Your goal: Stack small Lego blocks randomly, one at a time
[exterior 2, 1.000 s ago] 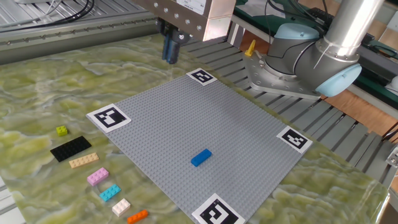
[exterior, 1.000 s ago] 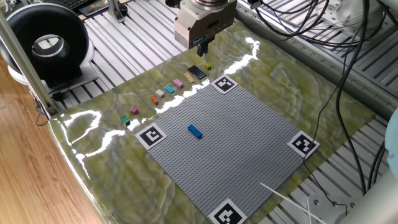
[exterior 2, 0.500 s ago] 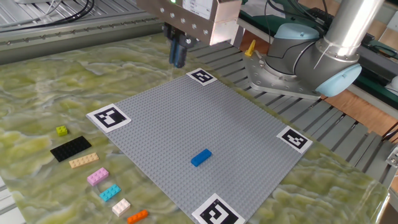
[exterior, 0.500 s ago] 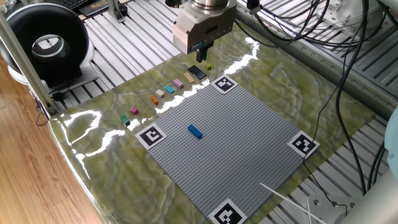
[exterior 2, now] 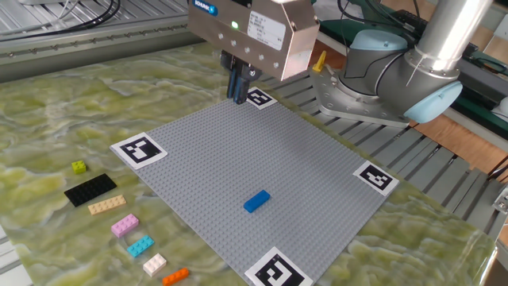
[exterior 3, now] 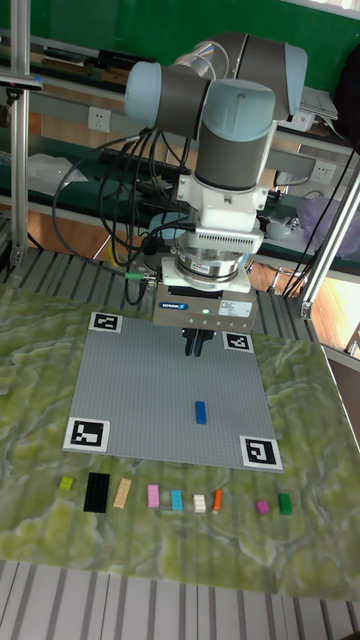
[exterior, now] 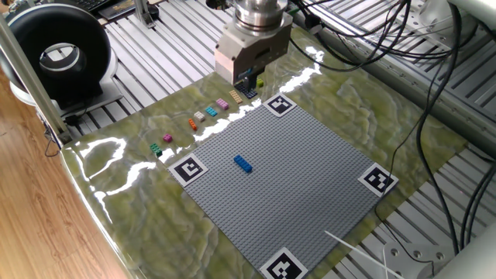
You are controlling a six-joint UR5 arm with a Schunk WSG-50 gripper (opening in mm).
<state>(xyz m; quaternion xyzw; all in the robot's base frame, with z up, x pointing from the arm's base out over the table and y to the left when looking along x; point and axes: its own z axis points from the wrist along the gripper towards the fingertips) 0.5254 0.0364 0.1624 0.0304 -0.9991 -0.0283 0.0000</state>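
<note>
A blue small Lego block [exterior 2: 256, 201] lies alone on the grey baseplate [exterior 2: 238, 159]; it also shows in the tall fixed view [exterior 3: 201, 412]. Other small Lego blocks lie in a row on the mat beside the plate: yellow-green [exterior 2: 78, 167], tan [exterior 2: 106, 205], pink [exterior 2: 125, 226], cyan [exterior 2: 140, 245], white [exterior 2: 154, 263], orange [exterior 2: 175, 276], magenta [exterior 3: 263, 507] and green [exterior 3: 283, 504]. My gripper [exterior 2: 237, 86] hangs high above the middle part of the baseplate. Its fingers are shut, with nothing seen between them. It is well away from the blue block.
A flat black studded plate [exterior 2: 90, 189] lies in the row between the yellow-green and tan blocks. Four printed markers [exterior 2: 138, 148] sit at the baseplate's corners. The arm's base [exterior 2: 373, 71] and cables stand beyond the mat, and a black round device [exterior: 58, 54] is off the table.
The gripper has moved slightly sideways over the baseplate and come lower. The blocks have not moved.
</note>
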